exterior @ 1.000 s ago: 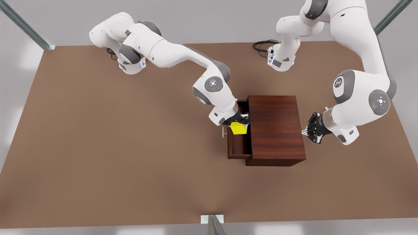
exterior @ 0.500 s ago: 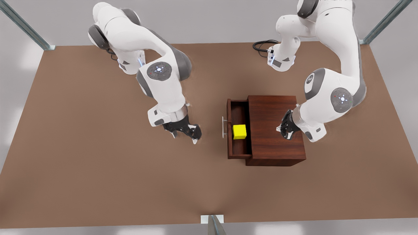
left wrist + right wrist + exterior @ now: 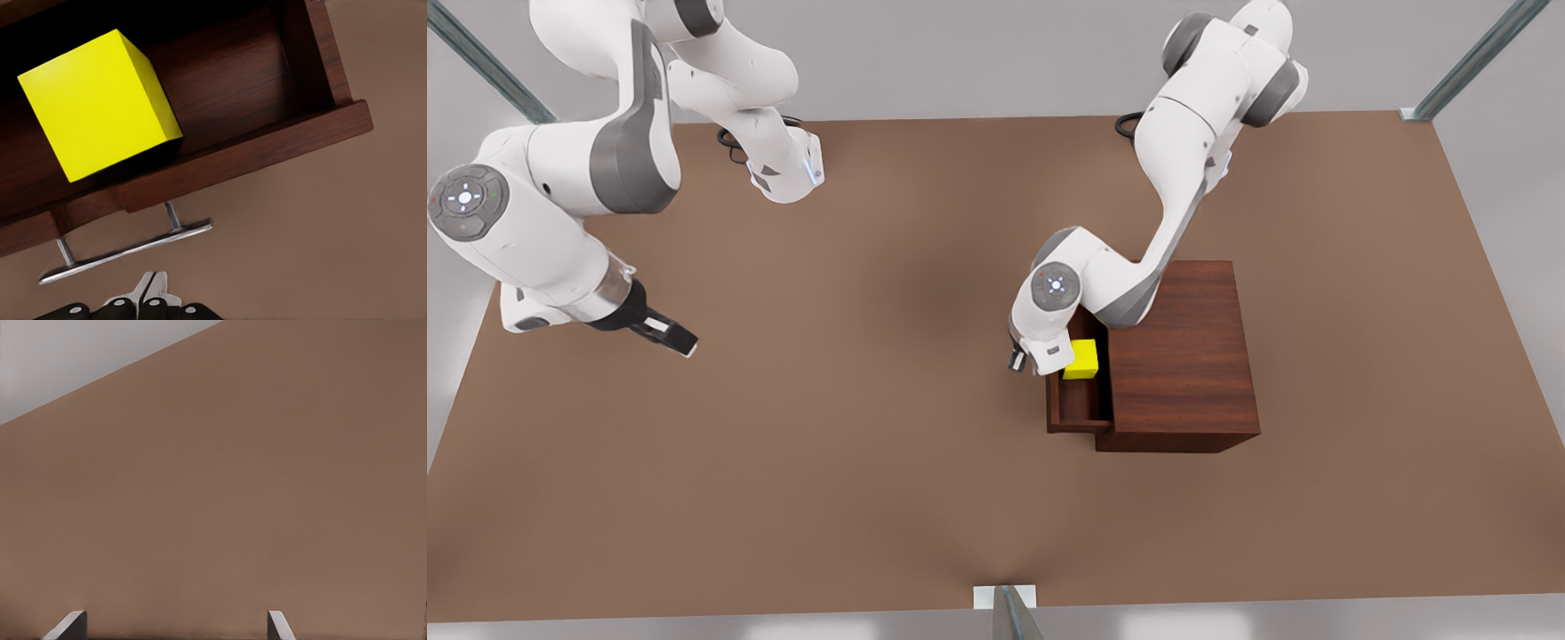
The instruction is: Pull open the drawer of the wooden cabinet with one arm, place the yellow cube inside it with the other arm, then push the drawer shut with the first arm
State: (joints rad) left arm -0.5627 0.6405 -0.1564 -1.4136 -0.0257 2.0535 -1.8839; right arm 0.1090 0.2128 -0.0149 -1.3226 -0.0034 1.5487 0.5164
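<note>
The yellow cube [image 3: 100, 103] sits inside the wooden cabinet's [image 3: 1183, 356] open drawer [image 3: 253, 150]. The left claw [image 3: 150, 293], fingers pressed together, hangs just outside the handle [image 3: 127, 250], likely to push. The right claw [image 3: 660, 330], fingers apart, waits over the bench [image 3: 854, 444], well away.

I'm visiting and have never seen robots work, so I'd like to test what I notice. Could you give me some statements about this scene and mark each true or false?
1. The small bright yellow cube lies inside the open drawer of the dark reddish-brown wooden cabinet. True.
2. The left claw grips the thin silver handle. False: shut, it sits just in front of the handle.
3. The right claw holds the cube. False: it is open, empty, over the brown table.
4. The cabinet's top is bare apart from an arm above it. True.
</note>
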